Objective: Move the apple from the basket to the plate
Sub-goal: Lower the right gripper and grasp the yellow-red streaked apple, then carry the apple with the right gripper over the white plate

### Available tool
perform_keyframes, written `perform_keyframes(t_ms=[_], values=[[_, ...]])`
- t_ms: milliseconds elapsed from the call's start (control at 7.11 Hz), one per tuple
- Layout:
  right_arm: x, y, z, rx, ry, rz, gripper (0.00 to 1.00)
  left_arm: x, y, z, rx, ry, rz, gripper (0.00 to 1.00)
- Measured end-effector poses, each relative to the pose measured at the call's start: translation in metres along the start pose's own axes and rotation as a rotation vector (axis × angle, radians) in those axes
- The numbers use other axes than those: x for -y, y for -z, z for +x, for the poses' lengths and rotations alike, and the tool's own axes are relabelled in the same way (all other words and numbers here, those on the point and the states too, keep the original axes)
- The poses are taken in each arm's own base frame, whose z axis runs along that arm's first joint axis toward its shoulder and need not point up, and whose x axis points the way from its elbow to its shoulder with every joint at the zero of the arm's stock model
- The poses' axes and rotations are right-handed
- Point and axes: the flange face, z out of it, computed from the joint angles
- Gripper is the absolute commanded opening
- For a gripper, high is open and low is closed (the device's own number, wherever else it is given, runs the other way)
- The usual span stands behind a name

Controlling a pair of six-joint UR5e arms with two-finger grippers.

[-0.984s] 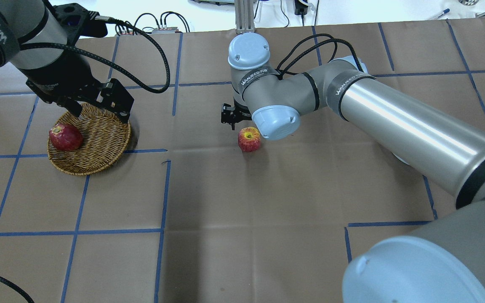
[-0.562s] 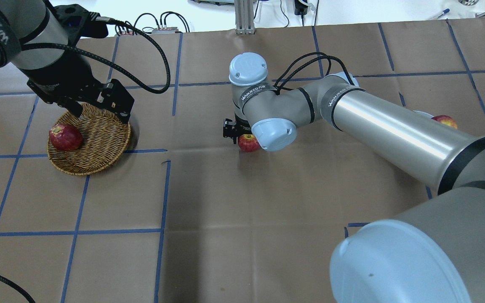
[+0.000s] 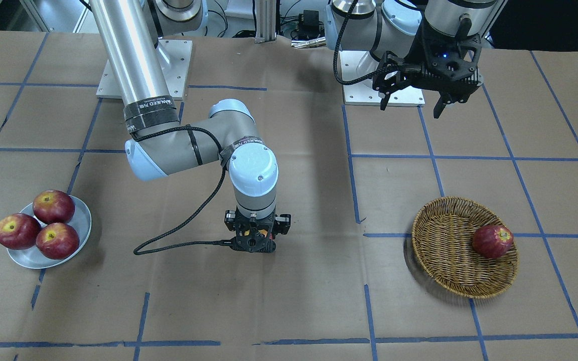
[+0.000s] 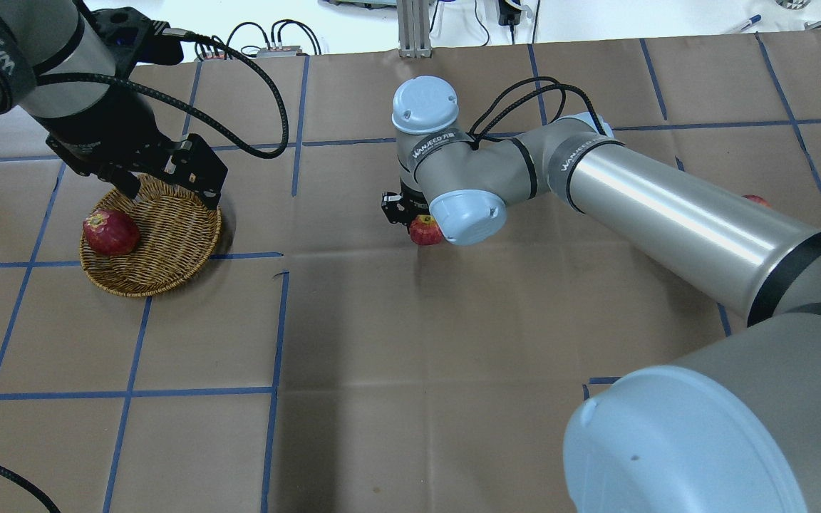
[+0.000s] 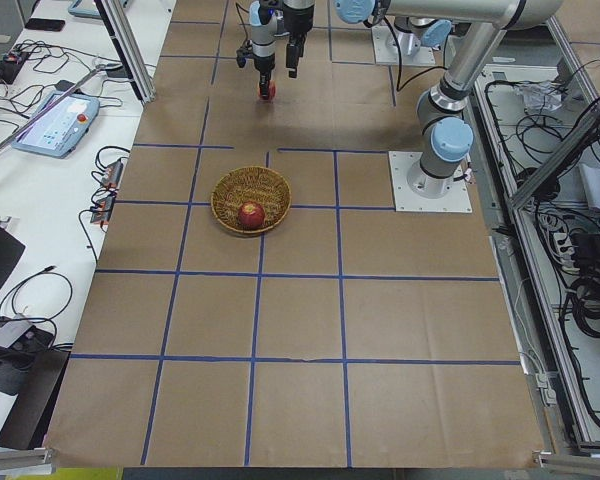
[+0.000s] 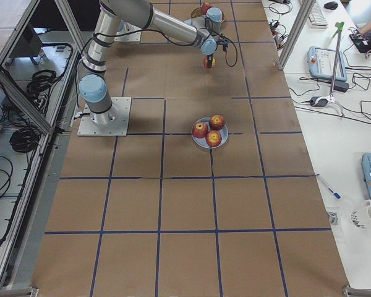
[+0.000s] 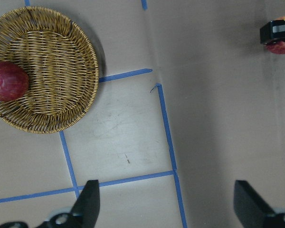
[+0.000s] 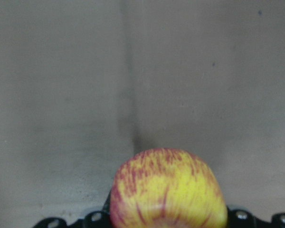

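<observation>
The yellow, red-streaked apple (image 8: 168,190) sits between the jaws of my right gripper (image 3: 255,239), which is shut on it near the table's middle. It also shows in the overhead view (image 4: 425,231), half hidden under the wrist. The wicker basket (image 4: 168,249) stands at my left and holds one dark red apple (image 4: 110,232). My left gripper (image 7: 168,204) is open and empty, high above the table beside the basket (image 7: 57,71). The pale plate (image 3: 82,216) lies at my far right with three red apples on it.
The right arm's forearm and elbow stretch across the table's right half in the overhead view and hide the plate there. Black cables hang from both wrists. Blue tape lines grid the brown paper table cover.
My right gripper came down over the yellow-red apple lying on the table and closed on it; the apple is now lifted slightly off the table. The left arm has not moved.
</observation>
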Motion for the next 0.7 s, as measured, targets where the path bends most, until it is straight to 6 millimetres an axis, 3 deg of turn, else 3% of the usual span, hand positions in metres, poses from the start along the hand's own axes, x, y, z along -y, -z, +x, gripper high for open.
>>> perform_keyframes(t_ms=[281, 422, 703], values=[[0.014, 0.067, 0.019, -0.002, -0.007, -0.001, 0.51, 0.0, 0.0, 0.0, 0.0, 0.0, -0.001, 0.99], [0.02, 0.102, 0.049, -0.012, 0.01, -0.021, 0.51, 0.0, 0.0, 0.0, 0.0, 0.0, -0.001, 0.99], [0.04, 0.158, 0.151, -0.023, 0.061, -0.042, 0.51, 0.0, 0.0, 0.0, 0.0, 0.0, -0.001, 0.99]])
